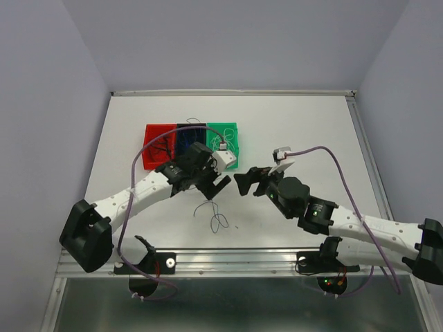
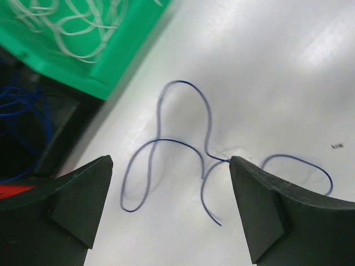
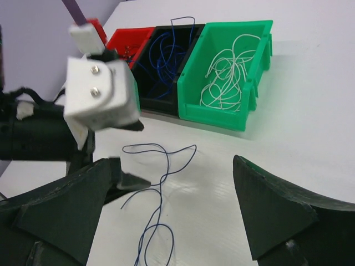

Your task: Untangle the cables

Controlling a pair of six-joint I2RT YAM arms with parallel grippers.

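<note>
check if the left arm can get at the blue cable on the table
Probably yes: the left gripper hangs open right over the blue cable, which lies loose on the table, nothing between them; the green bin sits off to the side.

thin blue cable (image 2: 209,122), loose loops, lying flat

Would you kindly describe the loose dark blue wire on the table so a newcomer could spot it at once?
On the white table, look to the far middle for a row of red, black and green plastic bins. Just in front of them a hair-thin dark blue wire lies in loose loops. It alone rests on bare tabletop; every other wire sits inside a bin.
</note>
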